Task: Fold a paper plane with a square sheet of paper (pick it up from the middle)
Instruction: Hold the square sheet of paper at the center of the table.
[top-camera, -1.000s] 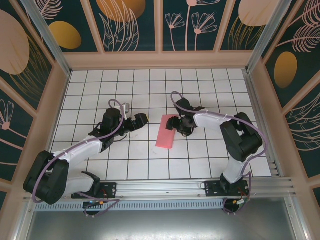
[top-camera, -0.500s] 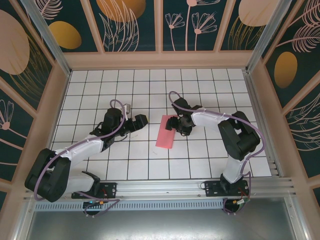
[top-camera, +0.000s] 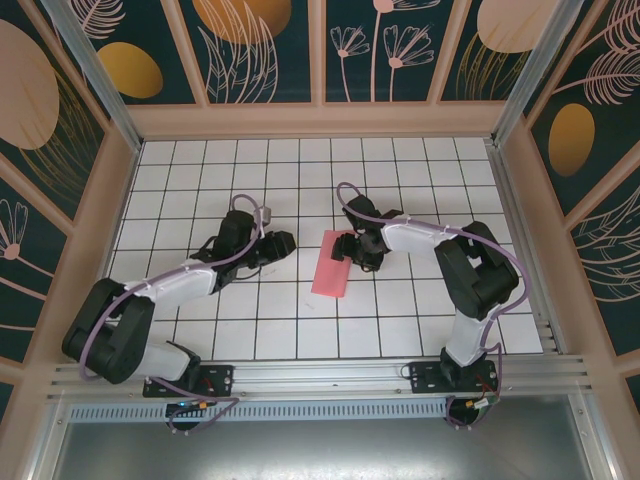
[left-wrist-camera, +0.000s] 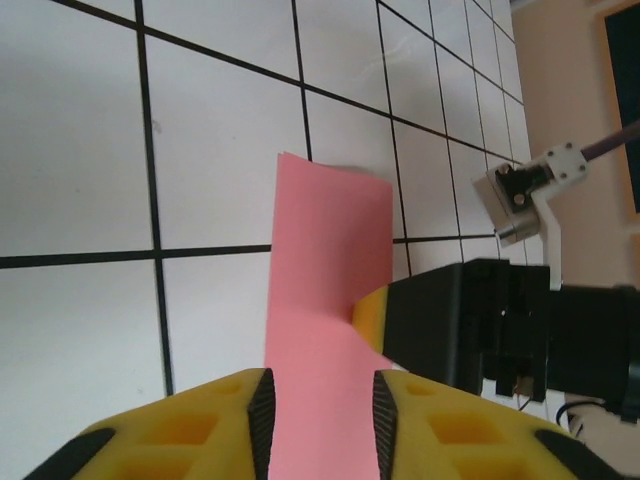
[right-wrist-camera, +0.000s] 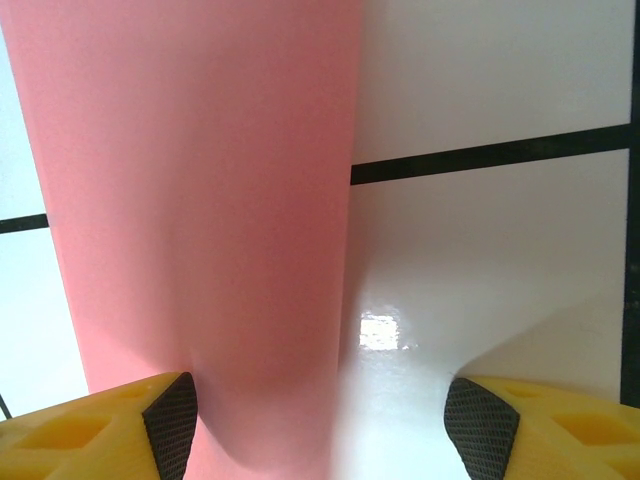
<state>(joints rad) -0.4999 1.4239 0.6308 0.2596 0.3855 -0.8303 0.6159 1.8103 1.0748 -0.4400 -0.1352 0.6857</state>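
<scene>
The square sheet of paper lies on the white grid as a pink-red folded strip, long side running near to far. My right gripper is low over its far right corner, partly open. In the right wrist view the sheet runs under the left finger, its edge between the jaws. My left gripper hangs about one tile left of the strip, apart from it. In the left wrist view its pads stand narrowly apart with nothing between them, and the sheet lies beyond. The paper plane is out of view.
The right gripper's black body shows beside the strip in the left wrist view. Dark patterned walls in beige frames ring the tiled table. An aluminium rail runs along the near edge by the arm bases.
The left gripper's jaws have narrowed from wide open and its wrist has turned slightly. The right gripper has stayed over the strip's far corner. The paper has not moved.
</scene>
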